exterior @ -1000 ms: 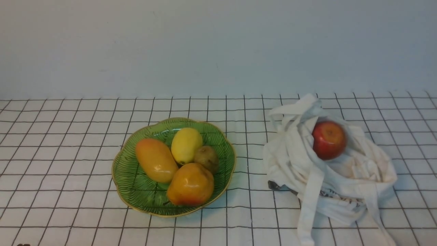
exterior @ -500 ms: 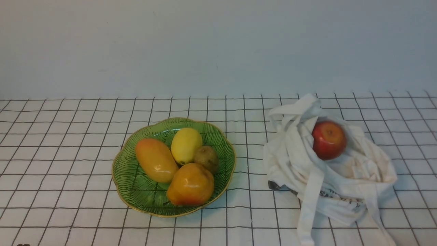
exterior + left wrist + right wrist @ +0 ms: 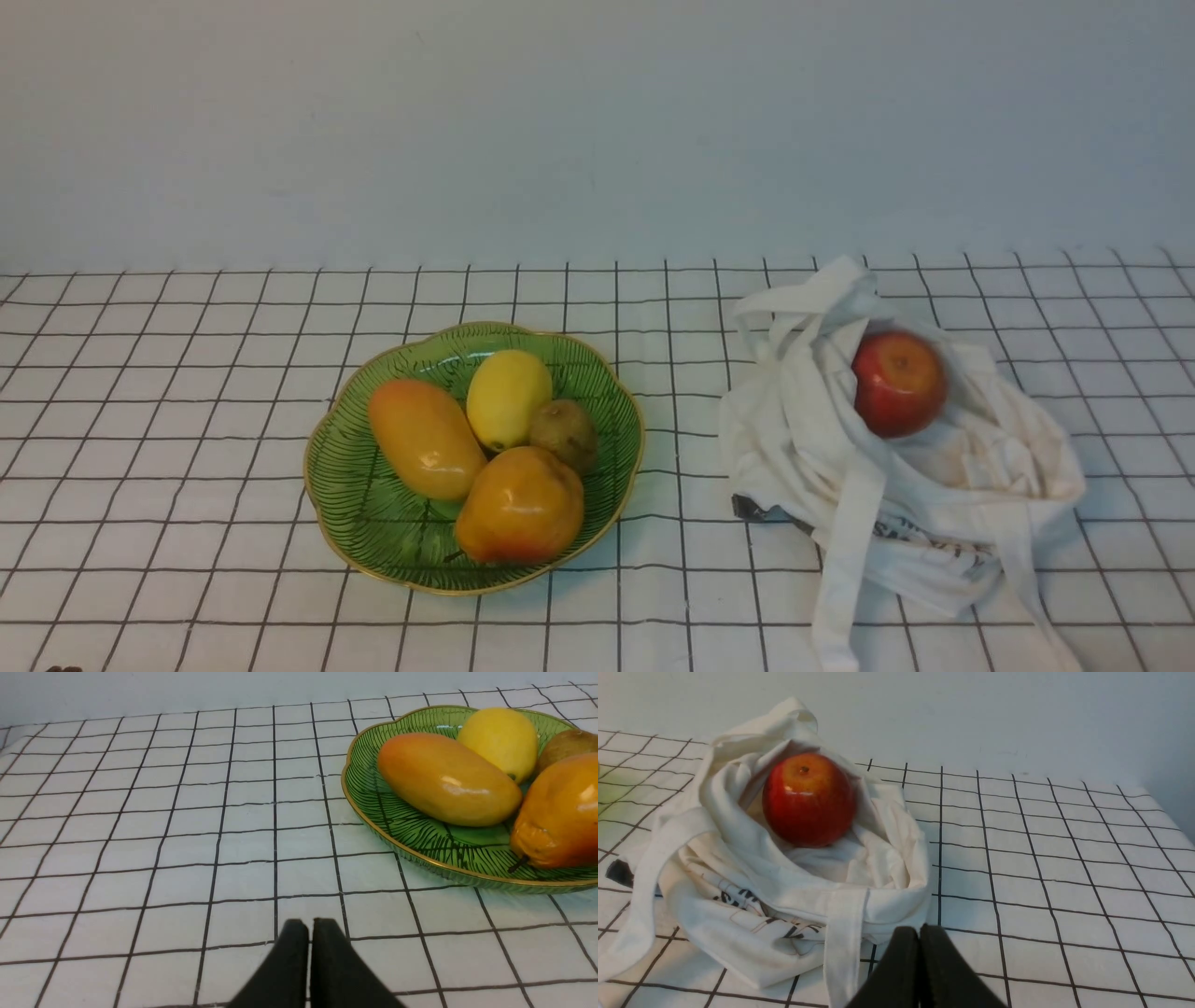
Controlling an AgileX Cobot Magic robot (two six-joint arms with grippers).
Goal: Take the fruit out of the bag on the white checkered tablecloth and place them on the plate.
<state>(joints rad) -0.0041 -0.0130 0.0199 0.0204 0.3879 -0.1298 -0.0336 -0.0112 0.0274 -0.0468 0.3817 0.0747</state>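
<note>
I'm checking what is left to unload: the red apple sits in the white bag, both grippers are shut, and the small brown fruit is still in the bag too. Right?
Not quite. The small brown fruit already lies on the green plate, as the front view shows. The rest holds: the red apple sits in the white bag, and both the left gripper and right gripper are shut.

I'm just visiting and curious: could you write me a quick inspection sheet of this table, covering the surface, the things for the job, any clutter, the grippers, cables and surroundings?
Surface: white checkered tablecloth, lying flat.
Job's things: red apple sits in the open, crumpled bag; olive-brown fruit already on the green plate.
Clutter: lemon and two orange-yellow fruits share the plate.
Grippers: left gripper shut, empty, short of the plate; right gripper shut, empty, short of the bag.
Cables: nothing seen.
Surroundings: plain pale wall behind.
</note>
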